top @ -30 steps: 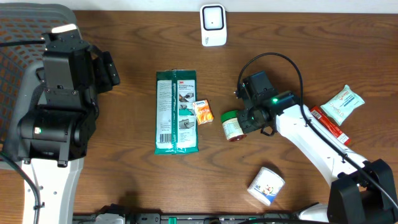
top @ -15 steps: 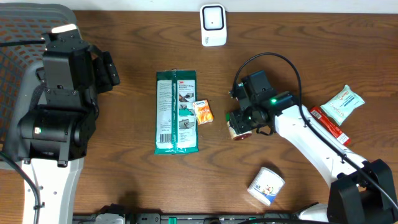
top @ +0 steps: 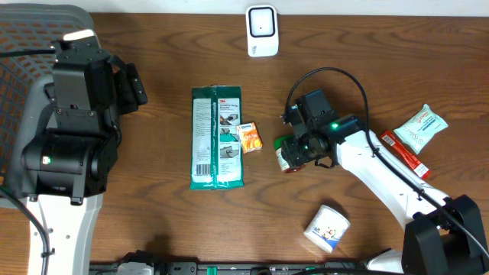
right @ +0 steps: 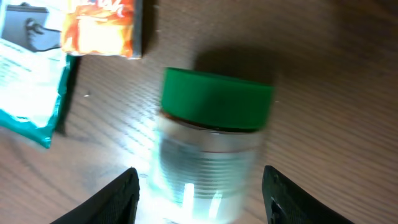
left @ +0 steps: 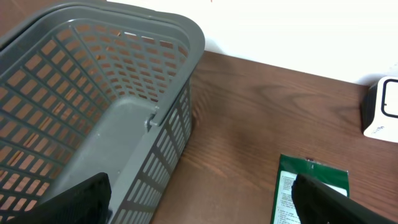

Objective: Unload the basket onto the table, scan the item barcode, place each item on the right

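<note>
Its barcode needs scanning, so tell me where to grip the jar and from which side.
Grip the jar across its clear body, just below the green lid, coming straight down from above. It lies on its side on the table, so its rounded flanks are free for both fingers. The right gripper hangs over it, jaws open on either side.

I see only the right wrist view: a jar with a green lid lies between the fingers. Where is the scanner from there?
Observer: The white scanner stands at the far edge of the table, beyond the jar and slightly toward the left arm's side.
Operator: Is the left arm in the way?
Observer: No. The left gripper hangs open by the grey basket, at the table's left end.
Operator: Are other items near the jar?
Observer: A white tub lies apart from it, nearer the right arm's base.
</note>
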Available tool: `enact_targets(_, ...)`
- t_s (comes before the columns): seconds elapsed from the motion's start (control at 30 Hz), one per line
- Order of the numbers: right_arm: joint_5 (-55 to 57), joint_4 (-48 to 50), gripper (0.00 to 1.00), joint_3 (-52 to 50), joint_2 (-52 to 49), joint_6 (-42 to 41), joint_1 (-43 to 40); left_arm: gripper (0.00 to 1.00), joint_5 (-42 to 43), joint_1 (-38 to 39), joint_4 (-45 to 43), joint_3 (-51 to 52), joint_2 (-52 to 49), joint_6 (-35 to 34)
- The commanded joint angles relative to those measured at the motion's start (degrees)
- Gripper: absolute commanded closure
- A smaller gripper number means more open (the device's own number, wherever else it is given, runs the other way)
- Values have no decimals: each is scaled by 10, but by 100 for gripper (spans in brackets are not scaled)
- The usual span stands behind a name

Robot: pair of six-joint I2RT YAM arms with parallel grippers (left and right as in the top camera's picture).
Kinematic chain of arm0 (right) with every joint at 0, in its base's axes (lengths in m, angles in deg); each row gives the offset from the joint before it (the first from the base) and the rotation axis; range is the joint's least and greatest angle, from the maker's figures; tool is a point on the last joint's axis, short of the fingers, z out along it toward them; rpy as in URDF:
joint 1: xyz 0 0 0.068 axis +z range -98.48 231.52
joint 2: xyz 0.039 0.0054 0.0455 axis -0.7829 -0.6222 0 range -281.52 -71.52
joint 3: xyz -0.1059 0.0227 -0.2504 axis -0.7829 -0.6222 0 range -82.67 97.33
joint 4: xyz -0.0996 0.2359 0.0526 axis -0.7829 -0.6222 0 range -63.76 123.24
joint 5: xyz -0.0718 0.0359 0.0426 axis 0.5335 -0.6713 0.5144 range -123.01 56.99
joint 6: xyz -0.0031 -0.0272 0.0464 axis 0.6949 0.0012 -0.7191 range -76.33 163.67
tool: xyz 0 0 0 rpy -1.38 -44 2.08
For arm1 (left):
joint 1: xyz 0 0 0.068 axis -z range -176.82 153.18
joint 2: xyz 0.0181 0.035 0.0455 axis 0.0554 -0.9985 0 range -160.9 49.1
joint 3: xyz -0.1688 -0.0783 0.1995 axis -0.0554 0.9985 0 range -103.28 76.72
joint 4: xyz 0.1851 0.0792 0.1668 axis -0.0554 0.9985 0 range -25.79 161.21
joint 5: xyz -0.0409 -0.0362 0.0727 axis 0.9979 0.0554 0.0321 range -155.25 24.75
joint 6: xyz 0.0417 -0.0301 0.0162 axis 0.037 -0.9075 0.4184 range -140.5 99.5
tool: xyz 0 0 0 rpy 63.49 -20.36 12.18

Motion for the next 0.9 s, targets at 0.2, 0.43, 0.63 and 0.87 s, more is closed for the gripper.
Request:
enact_targets(0.2, 97, -17, 40, -18, -2, 5, 5, 8, -8, -1, 0, -4, -1, -5)
enact_targets(0.43, 194, -44, 39, -18, -2, 2, -7, 8, -8, -1, 0, -4, -1, -5)
enact_targets(0.63, 158, -30, 36, -17, -2, 1, -29, 8, -8, -1, 0, -4, -1, -5)
enact_targets(0.87, 99, 46, 16, -17, -2, 130, -33, 8, -8, -1, 0, -4, -1, -5)
